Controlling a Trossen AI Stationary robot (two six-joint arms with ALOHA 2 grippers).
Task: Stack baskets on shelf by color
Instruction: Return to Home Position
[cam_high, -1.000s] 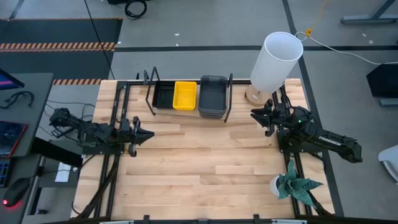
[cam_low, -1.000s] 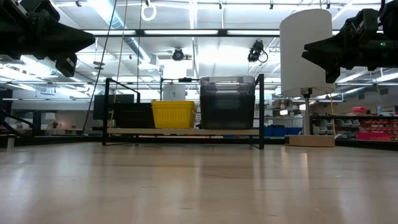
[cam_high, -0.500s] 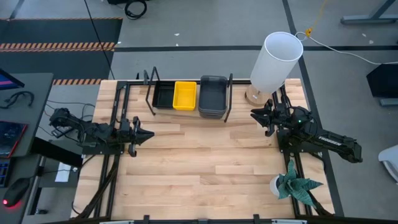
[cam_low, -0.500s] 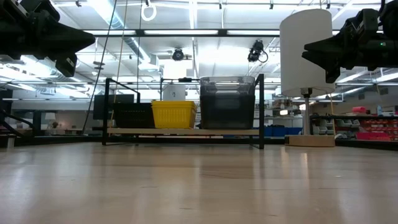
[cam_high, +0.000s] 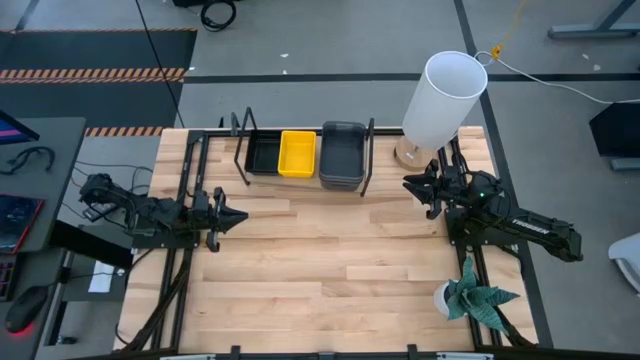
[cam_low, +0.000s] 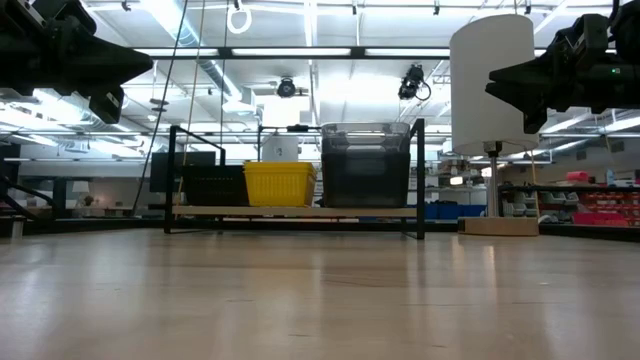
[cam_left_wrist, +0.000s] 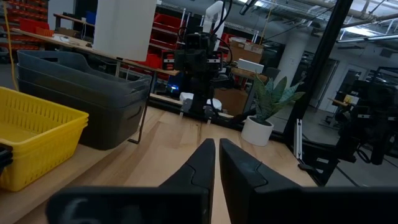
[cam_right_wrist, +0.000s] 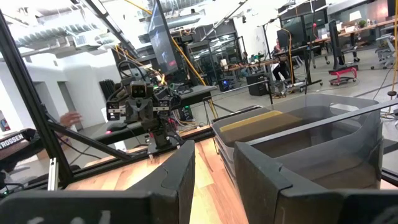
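Looking straight down, found the shelf (cam_low: 300, 211) at the far edge of the worktop (cam_high: 330, 260), laid with its long axis left to right along that edge. Carried three stacks side by side between the black wire end frames, sorted by colour: black baskets (cam_high: 264, 155) at the left end, yellow baskets (cam_high: 297, 152) in the middle, dark grey baskets (cam_high: 342, 155) at the right end. Set each stack crosswise, long axis running from the shelf's near edge to its far edge, open side up. Reached past the near edge of the board with the dark grey baskets, longer than the other two. Rose highest at the grey stack in the low view, lower at the yellow, lowest at the black. Sat just beside one another; could not tell touching from slightly apart.

Found the left gripper (cam_high: 240, 215) raised over the left part of the worktop, well apart from the shelf, pointing to the right across the boards. Showed its fingers together in the left wrist view, only a thin slit between, clamped on nothing. Found the right gripper (cam_high: 409, 183) raised over the right part, near the base of a white lamp (cam_high: 443, 100), pointing left toward the other arm. Showed its fingers apart, nothing between them. Noted a small potted plant (cam_high: 470, 295) by the right arm, toward the near edge.
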